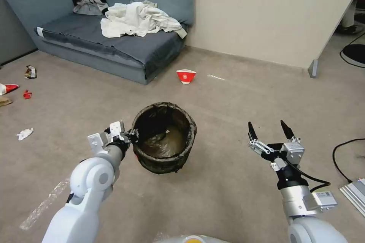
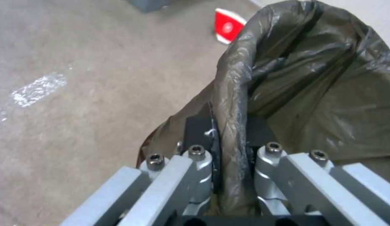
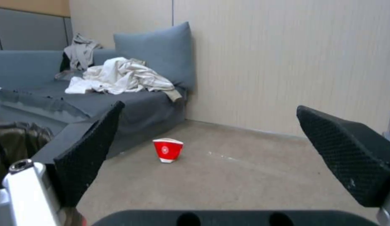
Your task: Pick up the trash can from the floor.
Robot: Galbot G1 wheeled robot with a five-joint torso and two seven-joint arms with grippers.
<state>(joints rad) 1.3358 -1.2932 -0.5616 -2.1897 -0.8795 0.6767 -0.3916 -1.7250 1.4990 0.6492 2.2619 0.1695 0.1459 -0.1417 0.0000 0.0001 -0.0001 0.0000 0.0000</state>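
At the near left rim of the trash can, your left gripper had its fingers pinched tight on the bag-covered edge, one pad outside the wall and one inside, with the crinkled dark plastic bunched between them. From the head view the can appeared tilted toward you, and whether its base had cleared the floor you could not tell for sure; by my reading you were in the lifting step, with the grasp made and the raise under way or about to start. The next move, as I judged it, called for a slow, straight rise, because you held a thin rim through slippery plastic on one side only, so the can could swing or the bag could slide over the edge.

Your right gripper hung in the air well to the right of the can, its black fingertips spread wide and holding nothing, pointing toward the wall.

Beyond the can, the beige-grey floor carried a pale tape scuff and a small red-and-white cup near the corner of the grey sofa. A heap of pale clothes lay on the sofa seat, scraps of litter sat far to your left, and a black cable curled at the right edge
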